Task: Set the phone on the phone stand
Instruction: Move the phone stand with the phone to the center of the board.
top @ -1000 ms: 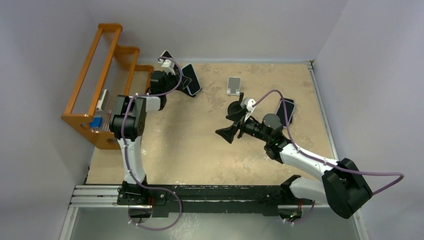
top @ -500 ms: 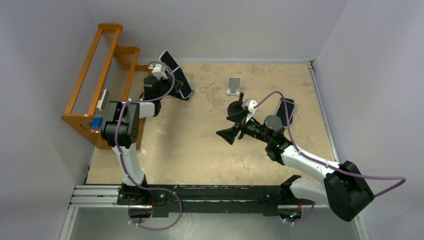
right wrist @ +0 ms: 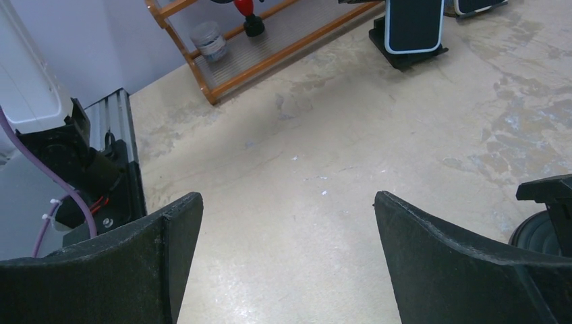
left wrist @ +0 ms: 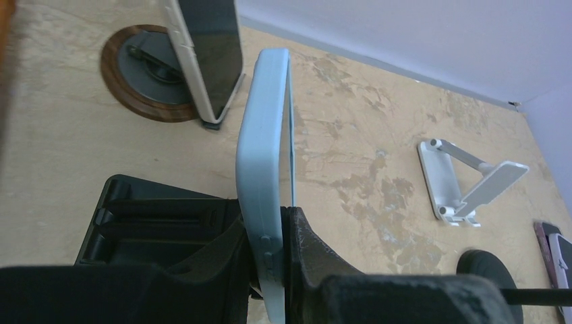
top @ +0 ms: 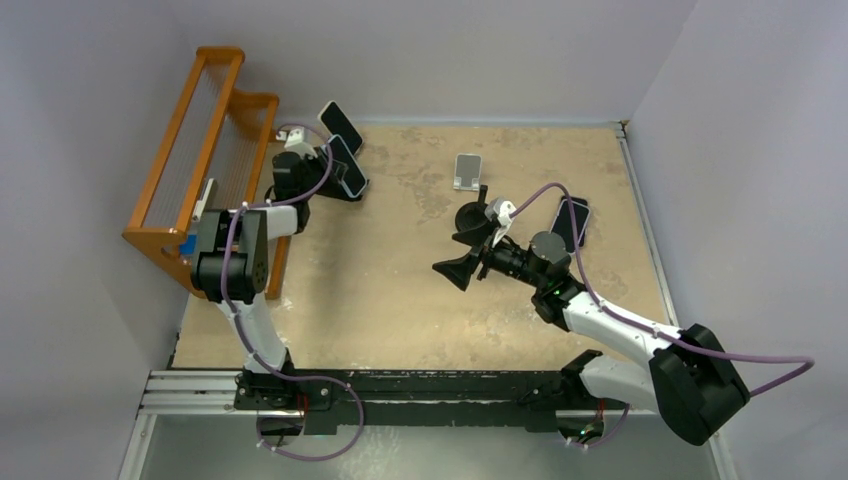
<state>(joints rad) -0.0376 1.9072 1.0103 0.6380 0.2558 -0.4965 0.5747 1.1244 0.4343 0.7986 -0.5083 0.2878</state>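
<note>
My left gripper (left wrist: 273, 236) is shut on the lower part of a phone in a light blue case (left wrist: 264, 155), held edge-on and upright. In the top view this phone (top: 347, 168) is at the back left, next to the orange rack, with the left gripper (top: 325, 166) beside it. A black phone stand (left wrist: 155, 216) lies right under and behind it; I cannot tell whether they touch. A white folding phone stand (top: 466, 170) stands empty at the back centre. My right gripper (top: 460, 243) hovers open over mid-table with nothing between its fingers (right wrist: 162, 256).
A second phone (left wrist: 210, 54) leans on a round brown-rimmed stand (left wrist: 135, 74) at the back left. Another phone (top: 570, 222) leans on a stand at the right. The orange rack (top: 200, 150) runs along the left edge. A dark round object (right wrist: 543, 219) sits beside my right finger.
The left arm has swung left toward the rack, carrying the blue-cased phone with it. The right arm has barely moved and stays open.
</note>
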